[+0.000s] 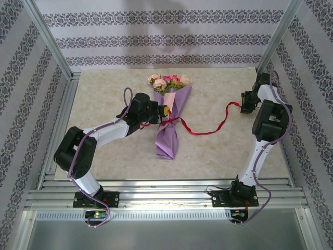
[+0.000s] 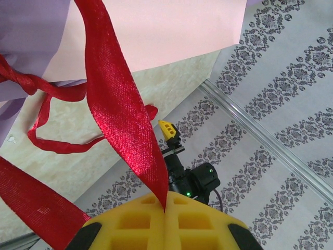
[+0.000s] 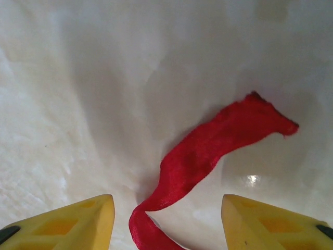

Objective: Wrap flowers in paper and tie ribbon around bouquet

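Bouquet noted mid-table, long axis near–far, flowers at the far end. Ribbon is trailed rightward from its waist to the right gripper — jaws wide, nothing held, free end lying between them. Left gripper is clamped on the other end, above the middle of the bouquet.

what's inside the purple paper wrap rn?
The rose heads of the flowers poke out of the far end of the paper. Their stems are covered by the wrap, so they can't be seen. The ribbon runs around the outside.
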Controlling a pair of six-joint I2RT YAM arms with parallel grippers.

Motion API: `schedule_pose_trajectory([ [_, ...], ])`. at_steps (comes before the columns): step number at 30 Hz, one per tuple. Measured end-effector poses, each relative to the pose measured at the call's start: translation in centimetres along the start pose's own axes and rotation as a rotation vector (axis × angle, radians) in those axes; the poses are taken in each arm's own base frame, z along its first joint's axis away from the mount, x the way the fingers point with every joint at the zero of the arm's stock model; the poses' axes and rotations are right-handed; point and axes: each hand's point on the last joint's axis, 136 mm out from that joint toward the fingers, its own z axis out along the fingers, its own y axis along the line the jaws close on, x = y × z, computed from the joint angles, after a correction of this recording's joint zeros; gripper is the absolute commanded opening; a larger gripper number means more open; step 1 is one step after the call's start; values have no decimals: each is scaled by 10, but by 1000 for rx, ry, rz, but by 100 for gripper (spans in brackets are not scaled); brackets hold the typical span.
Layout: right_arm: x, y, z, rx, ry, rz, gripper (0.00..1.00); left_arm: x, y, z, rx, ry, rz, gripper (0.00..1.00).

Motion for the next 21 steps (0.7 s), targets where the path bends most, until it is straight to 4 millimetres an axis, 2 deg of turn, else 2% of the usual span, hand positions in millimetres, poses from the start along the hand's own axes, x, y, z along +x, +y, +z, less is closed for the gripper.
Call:
schedule_pose_trajectory([
  [4,4,1,2,-1,3,70,56,0,0,0,0,-1,0,0],
  [6,5,1,6,5,6,91,48,0,0,0,0,-1,1,0],
  [9,3,1,18,17,9,124,27,-1,0,0,1,-3,5,0],
  [10,4,-3,20,40,17,131,16,0,0,0,1,-3,8,0],
  [11,5,-5,19,51,19,135,6,0,0,0,1,-3,12,0],
  [12,4,-3,19,46,15,134,0,0,0,0,0,-2,15,0],
  [18,8,14,17,11,-21,2,0,5,1,0,-12,24,63,0],
  [21,32,23,0,-20,-23,-144,0,9,0,1,-16,45,112,0],
])
